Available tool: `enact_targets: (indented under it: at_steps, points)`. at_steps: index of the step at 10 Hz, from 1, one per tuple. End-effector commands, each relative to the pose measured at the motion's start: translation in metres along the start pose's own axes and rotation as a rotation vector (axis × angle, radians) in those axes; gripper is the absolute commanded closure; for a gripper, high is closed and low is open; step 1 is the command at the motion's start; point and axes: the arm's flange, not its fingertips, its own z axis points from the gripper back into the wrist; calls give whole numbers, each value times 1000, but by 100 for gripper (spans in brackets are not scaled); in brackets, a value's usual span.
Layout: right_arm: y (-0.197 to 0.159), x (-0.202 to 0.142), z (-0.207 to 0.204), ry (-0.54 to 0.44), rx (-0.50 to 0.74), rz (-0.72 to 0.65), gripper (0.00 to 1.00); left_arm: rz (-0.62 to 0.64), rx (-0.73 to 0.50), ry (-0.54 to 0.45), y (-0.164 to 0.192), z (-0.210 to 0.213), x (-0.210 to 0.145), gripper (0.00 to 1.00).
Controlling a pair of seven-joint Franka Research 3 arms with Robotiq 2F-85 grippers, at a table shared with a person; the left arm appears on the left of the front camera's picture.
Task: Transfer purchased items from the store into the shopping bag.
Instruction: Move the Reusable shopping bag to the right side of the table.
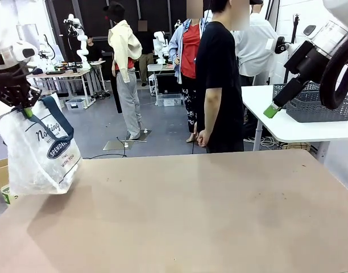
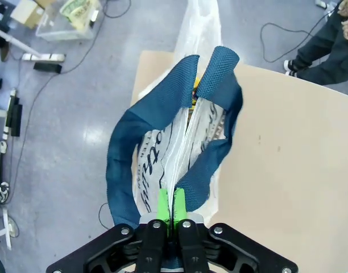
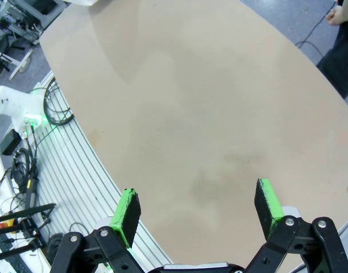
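Observation:
My left gripper [image 1: 27, 108] is shut on the top rim of the shopping bag [image 1: 40, 153], between its navy handles [image 2: 162, 102], and holds it up over the table's left edge. In the left wrist view the gripper [image 2: 170, 199] pinches the whitish plastic of the bag [image 2: 157, 159]. A sliver of yellow [image 2: 195, 85] shows inside the bag's mouth; the purchased items are otherwise hidden. My right gripper [image 1: 272, 110] hangs open and empty high at the right, and in its own view [image 3: 197, 207] it is above bare tabletop. The store, a dark grey lattice basket [image 1: 319, 105], stands on a white side table behind it.
The brown tabletop [image 1: 208, 216] stretches wide and bare in front of me. A person in a black shirt [image 1: 219, 79] stands at the far edge with arms down. Cables and a clear bin [image 2: 69, 20] lie on the floor left of the table.

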Motion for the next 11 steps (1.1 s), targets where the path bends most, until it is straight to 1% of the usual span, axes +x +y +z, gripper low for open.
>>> enact_targets:
  at_steps: [1,4,8,11]
  points:
    - [2,0,-1,5,-4,-8,0,-51,9,-53,11,-3,0,100]
    - [2,0,-1,5,-4,-8,0,-41,-15,-32,11,-19,-9,100]
    - [2,0,-1,5,-4,-8,0,-47,-58,25,2,-46,-20,100]
    - [2,0,-1,5,-4,-8,0,-42,-64,44,5,-56,-23,100]
